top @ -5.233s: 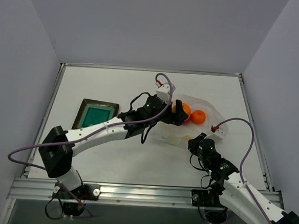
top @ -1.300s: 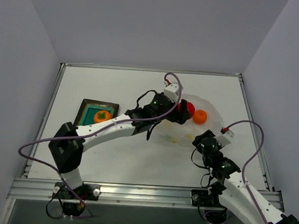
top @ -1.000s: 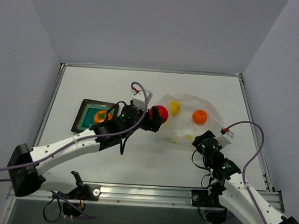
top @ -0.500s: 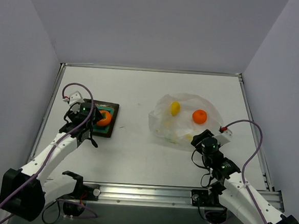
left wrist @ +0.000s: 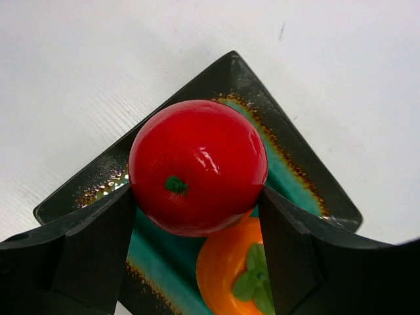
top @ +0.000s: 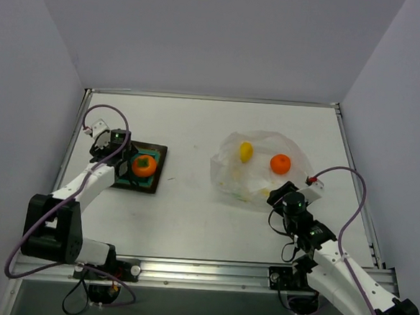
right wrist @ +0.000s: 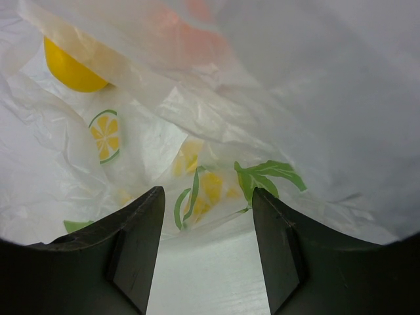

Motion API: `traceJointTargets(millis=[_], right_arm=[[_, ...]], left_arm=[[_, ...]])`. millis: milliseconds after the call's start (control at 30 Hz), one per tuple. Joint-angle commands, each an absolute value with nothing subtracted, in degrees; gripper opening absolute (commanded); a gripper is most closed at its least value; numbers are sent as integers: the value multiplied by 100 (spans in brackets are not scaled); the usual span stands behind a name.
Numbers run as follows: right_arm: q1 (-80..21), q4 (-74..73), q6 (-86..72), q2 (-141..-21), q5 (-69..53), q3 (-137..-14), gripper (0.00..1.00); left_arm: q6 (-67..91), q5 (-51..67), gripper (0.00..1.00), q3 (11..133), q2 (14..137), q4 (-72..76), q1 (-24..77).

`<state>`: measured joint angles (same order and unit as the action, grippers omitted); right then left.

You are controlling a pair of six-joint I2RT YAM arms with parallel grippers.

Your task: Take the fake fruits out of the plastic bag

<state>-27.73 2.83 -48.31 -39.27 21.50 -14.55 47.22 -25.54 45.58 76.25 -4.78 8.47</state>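
Note:
My left gripper (left wrist: pixel 197 197) is opening to let go of the red fruit (left wrist: pixel 198 164) just above the dark square plate (left wrist: pixel 298 174). The orange fruit with a green calyx (left wrist: pixel 236 272) lies on the plate under it and also shows in the top view (top: pixel 144 165). In the top view the left gripper (top: pixel 126 164) is at the plate's left side, and the red fruit is hidden there. The plastic bag (top: pixel 260 177) lies right of centre and holds a yellow fruit (top: pixel 246 152) and an orange fruit (top: pixel 280 164). My right gripper (top: pixel 274 198) is open and empty at the bag's near edge.
In the right wrist view the bag (right wrist: pixel 275 98) with its printed lemon pictures fills the frame, the yellow fruit (right wrist: pixel 71 69) at upper left. Bare white table (top: pixel 191 214) lies between plate and bag. Grey walls enclose the table on three sides.
My left arm pulled the red fruit out of the bag and carried it left to above the plate. An orange fruit went onto the plate before that. The right arm has barely moved.

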Motion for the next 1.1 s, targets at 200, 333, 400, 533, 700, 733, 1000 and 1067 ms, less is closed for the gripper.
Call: traceJointTargets(millis=[200,333,400,533,700,733,1000,1067], right_arm=[[-2751,378,-4755,-3762,2127,-1406,52],[-2751,395,-4746,-3858,2136,-1433,52],[-2742,378,-4764,-3841,2162,-1441,52],[-2751,361,-4799,-3727,2232,-1406,52],[-2751,281,-4869,-3586,2320,-1397,52],[-2742,281,-4869,-3577,2320,-1389,52],[-2760,-34,-4948,-3296,2197,-1818,51],[-2760,-377,-4904,-3174,2293,-2038,51]], left_arm=[[4720,-2153,75,5115,8402,-97,703],[4711,-2136,93,5063,8280,-97,703],[4711,-2118,96,5054,8079,-97,703],[4562,-1889,94,5001,7472,115,1052],[4001,-2302,86,5062,6627,-78,2800],[3956,-2346,84,5106,6627,-218,3169],[3675,-2093,67,6160,7961,-97,5834],[3569,-1961,66,6625,8469,175,5994]])
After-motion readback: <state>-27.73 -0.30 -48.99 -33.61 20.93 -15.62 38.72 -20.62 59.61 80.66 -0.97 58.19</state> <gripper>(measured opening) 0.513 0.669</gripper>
